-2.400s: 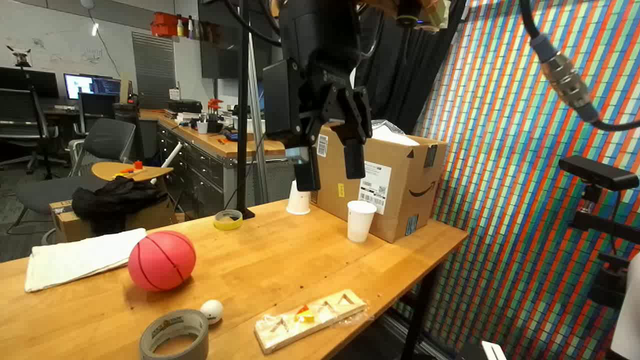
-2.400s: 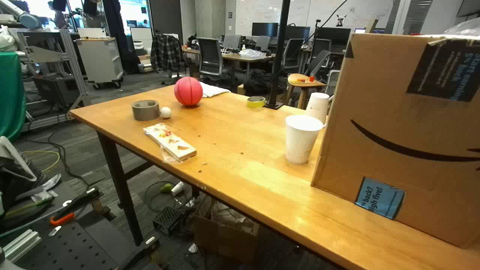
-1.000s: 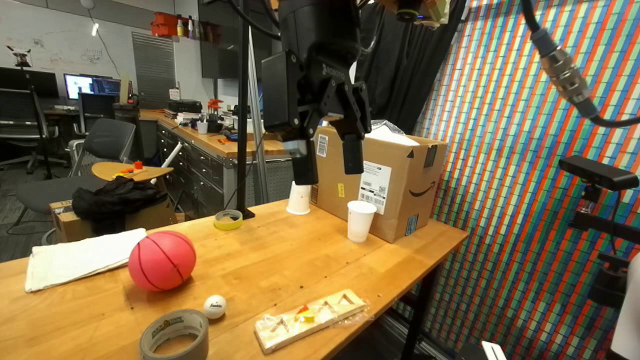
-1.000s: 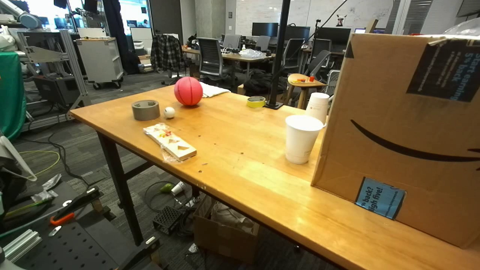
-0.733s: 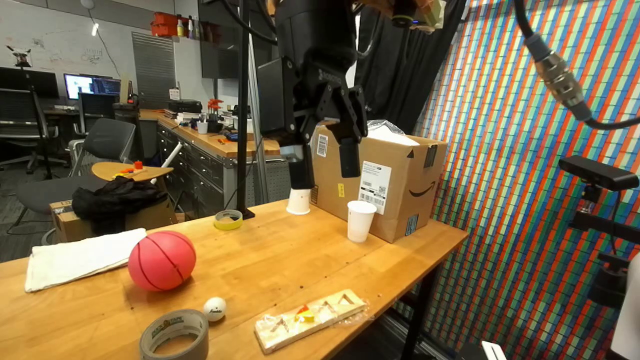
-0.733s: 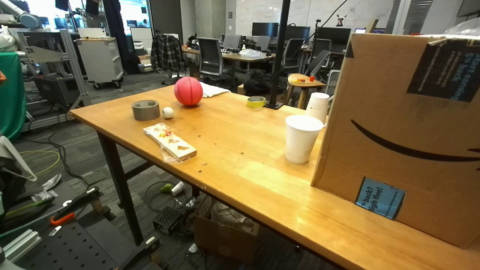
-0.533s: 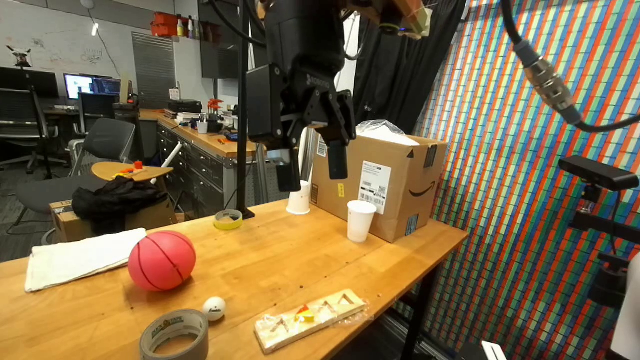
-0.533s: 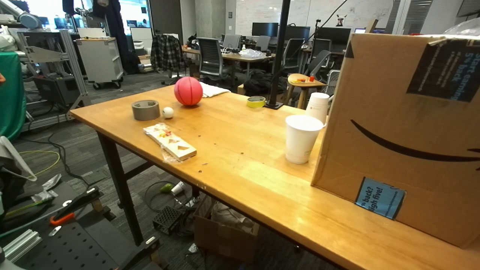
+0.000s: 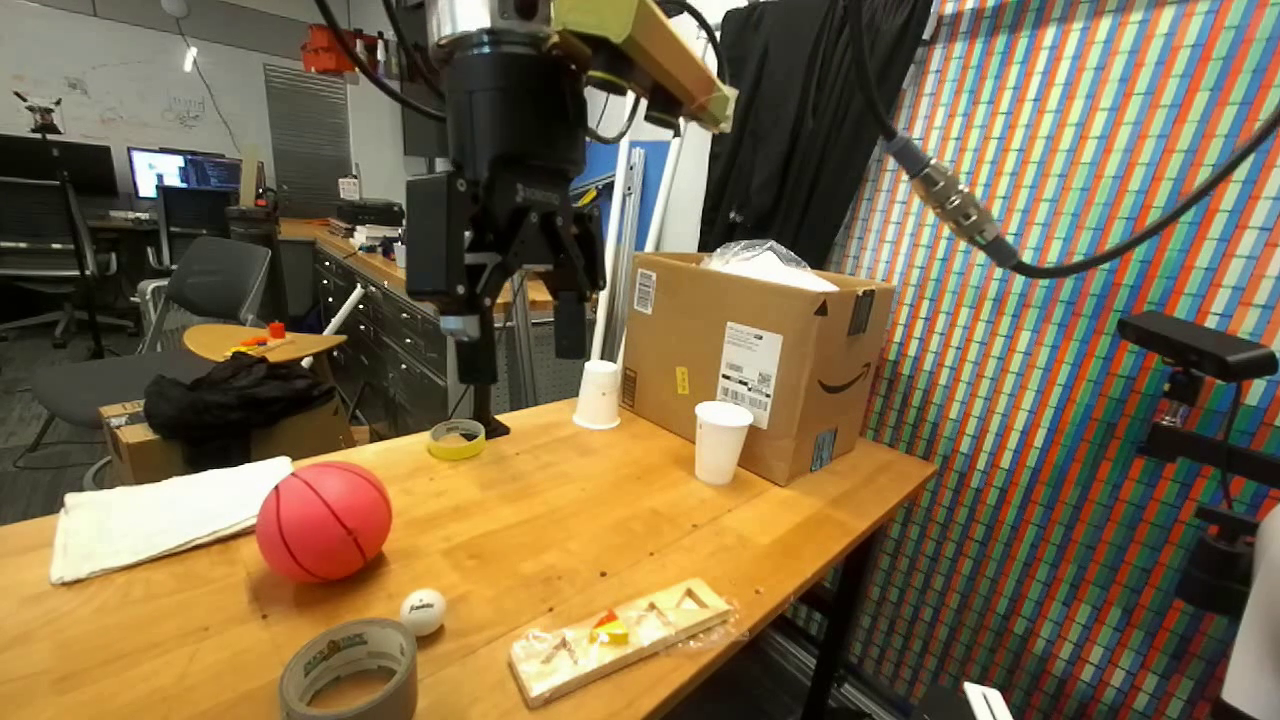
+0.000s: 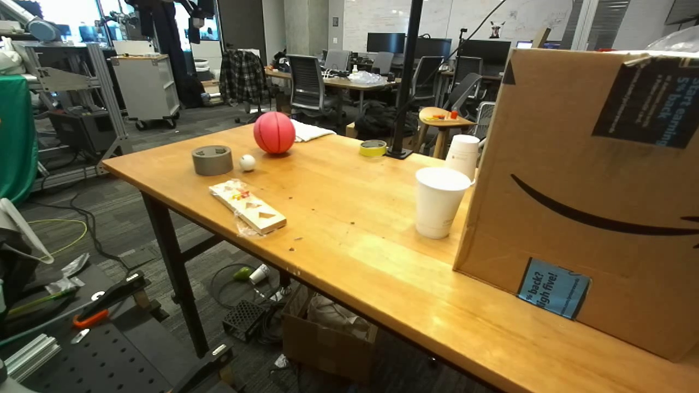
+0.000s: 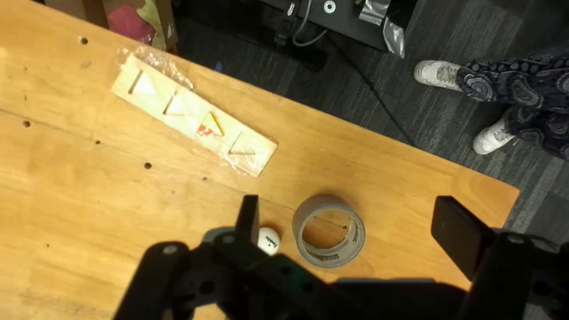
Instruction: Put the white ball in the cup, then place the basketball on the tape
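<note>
Legibly, the tape (image 9: 350, 645) reads "Duck Tape", the cardboard box (image 10: 590, 183) "igh five!"

In an exterior view, the ping-pong ball (image 9: 423, 611) is resting just right of the duct tape roll (image 9: 403, 682) on the table (image 9: 560, 505). Behind them the basketball (image 9: 324, 521) is sitting, a folded cloth (image 9: 165, 520) lying behind it to the left. Right of the roll, a wooden puzzle board (image 9: 648, 642) is lying along the table's edge. Farther back, a disposable cup (image 9: 719, 442) is standing before a cardboard box (image 9: 800, 350), an upturned cup (image 9: 598, 398) left of it, and a second tape roll (image 9: 455, 451) is lying beside a pole base (image 9: 497, 429).
</note>
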Robot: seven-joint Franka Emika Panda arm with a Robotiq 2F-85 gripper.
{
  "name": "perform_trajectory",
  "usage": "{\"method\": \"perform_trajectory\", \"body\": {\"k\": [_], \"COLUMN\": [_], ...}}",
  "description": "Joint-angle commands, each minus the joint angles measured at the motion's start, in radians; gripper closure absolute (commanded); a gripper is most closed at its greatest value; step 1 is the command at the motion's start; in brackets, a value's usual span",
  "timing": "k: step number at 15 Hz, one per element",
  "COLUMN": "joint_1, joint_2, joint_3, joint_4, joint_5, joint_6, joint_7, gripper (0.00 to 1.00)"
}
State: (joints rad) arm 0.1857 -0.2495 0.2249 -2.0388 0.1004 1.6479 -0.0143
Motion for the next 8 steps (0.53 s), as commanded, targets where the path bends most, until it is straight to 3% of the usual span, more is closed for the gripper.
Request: {"method": "perform_trajectory", "body": {"k": [1,8], "joint_1": [0.012,0.030], "joint_2": [0.112,0.274], "joint_3": [-0.002,0.003], "joint_4": [0.107,0.208], "joint_5": [-0.043,-0.161], "joint_6": [0.055,0.157], "joint_7": [-0.082,-0.303], "gripper": [0.00,0.00]}}
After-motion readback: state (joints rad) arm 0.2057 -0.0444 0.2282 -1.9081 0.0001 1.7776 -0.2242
